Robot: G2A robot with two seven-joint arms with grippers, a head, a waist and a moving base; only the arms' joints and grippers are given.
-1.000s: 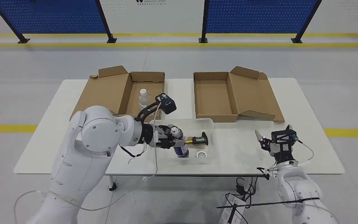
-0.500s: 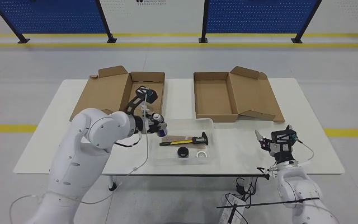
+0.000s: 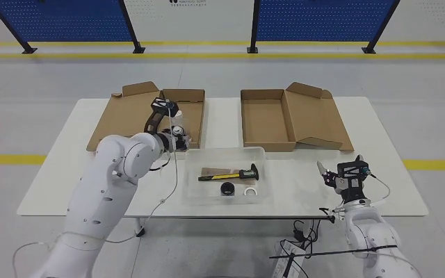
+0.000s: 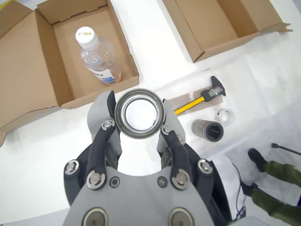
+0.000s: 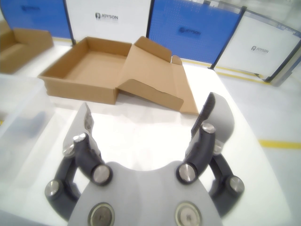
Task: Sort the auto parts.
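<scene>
The left jaws are clenched on a steel bearing ring [image 4: 139, 113]. One finger [image 4: 100, 109] presses each side of its rim, and the ring's open bore faces back toward the wrist. Held between the jaws, the ring hangs above the bench [image 4: 150, 31], just short of the near wall of the left cardboard box [image 4: 63, 55]. Beyond the jaws, inside that box, sits a clear plastic bottle [image 4: 98, 56] with a white cap.

Off to one side of the left jaws, and apart from them, a clear tray [image 3: 236, 149] holds three parts. A caliper [image 4: 202, 97] with a yellow scale lies there. Near it are a small pale ring [image 4: 225, 115] and a short metal sleeve [image 4: 208, 130] with a dark bore. Past the tray, farther from the jaws, stands the right cardboard box [image 4: 211, 22].

The right jaws are released, their fingers [image 5: 207, 109] spread wide with nothing between them, low over the bench. The right cardboard box lies straight ahead of them, with its lid flap folded out toward them. The tray's wall is close beside them.
</scene>
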